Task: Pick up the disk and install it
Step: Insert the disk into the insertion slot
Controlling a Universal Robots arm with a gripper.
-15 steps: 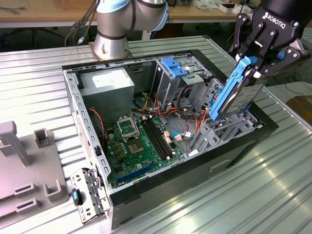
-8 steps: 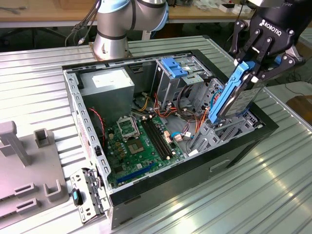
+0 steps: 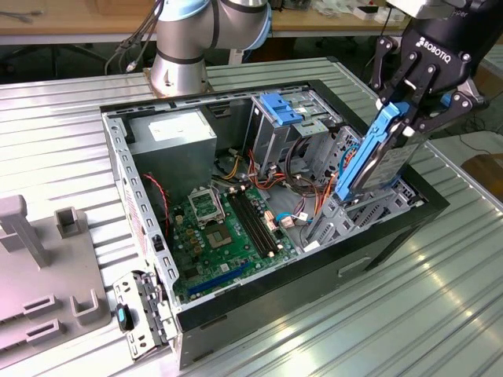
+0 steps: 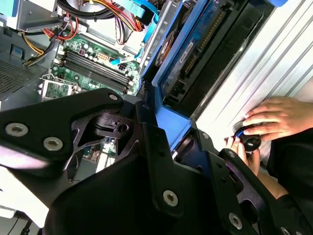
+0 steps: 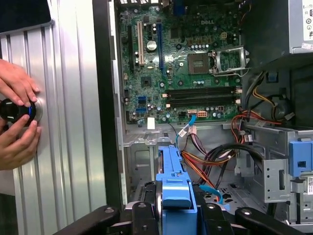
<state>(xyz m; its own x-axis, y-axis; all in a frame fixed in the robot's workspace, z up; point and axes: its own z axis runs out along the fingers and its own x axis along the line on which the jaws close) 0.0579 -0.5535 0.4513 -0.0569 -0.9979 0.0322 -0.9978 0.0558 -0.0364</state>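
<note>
The gripper (image 3: 406,110) is clenched on the upper end of the disk (image 3: 376,161), which hangs below it, steeply tilted with its long axis near upright and its lower end pointing down toward the bay (image 3: 339,218) in the case (image 3: 259,302).

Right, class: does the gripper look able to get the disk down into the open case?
Probably yes: the gripper is shut on the tilted disk, whose lower end is inside the lidless case. Only the cables beside it might snag.
</note>
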